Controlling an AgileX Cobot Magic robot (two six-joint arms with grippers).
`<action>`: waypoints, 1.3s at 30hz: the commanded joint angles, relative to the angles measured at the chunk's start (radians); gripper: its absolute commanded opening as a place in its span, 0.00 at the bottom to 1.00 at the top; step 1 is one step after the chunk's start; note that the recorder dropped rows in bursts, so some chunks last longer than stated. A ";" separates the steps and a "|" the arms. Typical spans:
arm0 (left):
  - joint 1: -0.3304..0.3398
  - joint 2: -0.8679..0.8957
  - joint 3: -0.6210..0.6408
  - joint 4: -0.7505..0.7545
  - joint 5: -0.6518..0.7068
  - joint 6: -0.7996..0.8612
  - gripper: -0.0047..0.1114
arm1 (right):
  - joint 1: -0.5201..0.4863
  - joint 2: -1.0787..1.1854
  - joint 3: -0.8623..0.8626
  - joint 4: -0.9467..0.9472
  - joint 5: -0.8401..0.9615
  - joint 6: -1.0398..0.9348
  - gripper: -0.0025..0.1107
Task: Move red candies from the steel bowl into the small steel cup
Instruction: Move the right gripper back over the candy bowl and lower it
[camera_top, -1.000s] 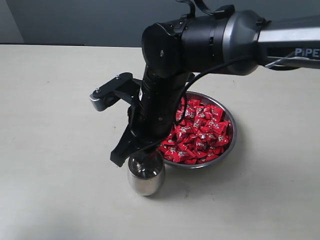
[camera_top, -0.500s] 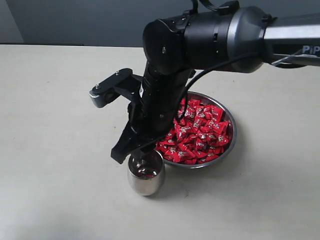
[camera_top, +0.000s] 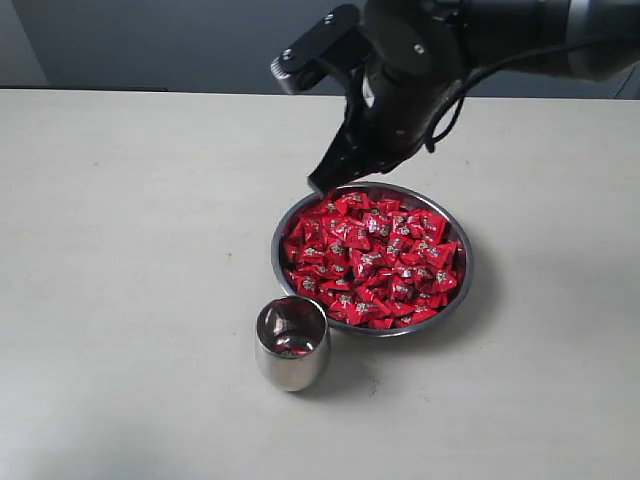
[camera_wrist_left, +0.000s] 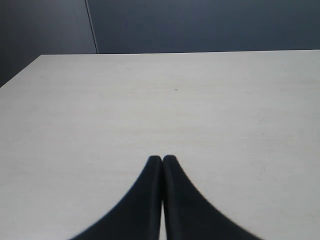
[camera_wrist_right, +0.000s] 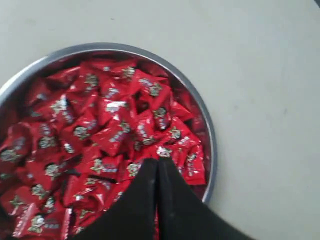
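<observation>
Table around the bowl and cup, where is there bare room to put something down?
In the exterior view the table is bare all along the left of the cup and bowl, in front of them, and right of the bowl. Crowded: cup close against the bowl's rim, candies filling the bowl, the right pincer hanging over its far rim.

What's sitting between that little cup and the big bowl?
Nothing. The exterior view shows the cup close beside the bowl; whether they touch, I can't tell.
</observation>
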 joint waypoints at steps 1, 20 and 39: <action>-0.005 -0.005 0.005 -0.006 -0.010 -0.001 0.04 | -0.108 -0.009 -0.004 0.082 -0.053 0.019 0.03; -0.005 -0.005 0.005 -0.006 -0.010 -0.001 0.04 | -0.170 0.191 -0.004 0.315 -0.190 0.019 0.03; -0.005 -0.005 0.005 -0.006 -0.010 -0.001 0.04 | -0.205 0.284 -0.215 0.393 0.005 -0.024 0.03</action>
